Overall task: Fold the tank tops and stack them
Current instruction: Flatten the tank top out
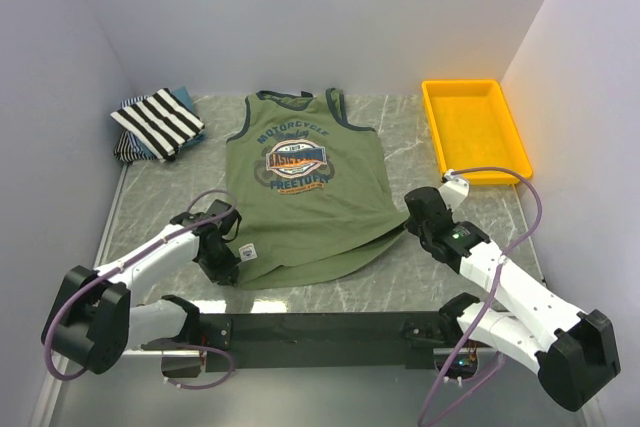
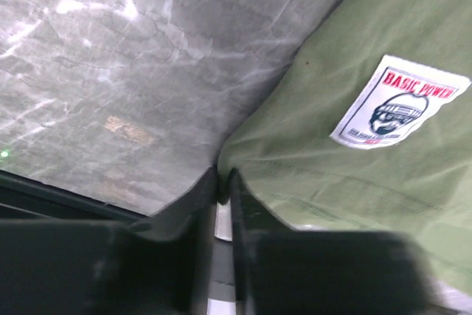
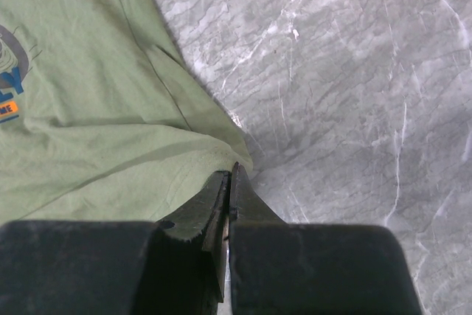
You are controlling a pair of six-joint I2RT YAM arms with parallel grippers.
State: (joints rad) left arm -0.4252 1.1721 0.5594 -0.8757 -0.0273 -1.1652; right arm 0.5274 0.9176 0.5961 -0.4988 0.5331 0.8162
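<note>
The olive-green tank top (image 1: 300,207) lies spread flat mid-table, neck toward the far wall, chest print up. My left gripper (image 1: 228,265) is at its near-left hem corner; in the left wrist view the jaws (image 2: 223,186) pinch the hem edge of the green cloth (image 2: 354,182), beside a white sewn label (image 2: 398,101). My right gripper (image 1: 410,227) is at the near-right hem corner, and the right wrist view shows it (image 3: 233,175) shut on the bunched corner of the cloth (image 3: 96,130). A folded black-and-white striped tank top (image 1: 158,119) rests on a bluish one (image 1: 184,99) at the back left.
A yellow plastic tray (image 1: 472,127) sits at the back right, nothing in it. White walls close in the marble tabletop (image 2: 110,71) on the left, back and right. A black rail (image 1: 320,327) joins both arm bases along the near edge.
</note>
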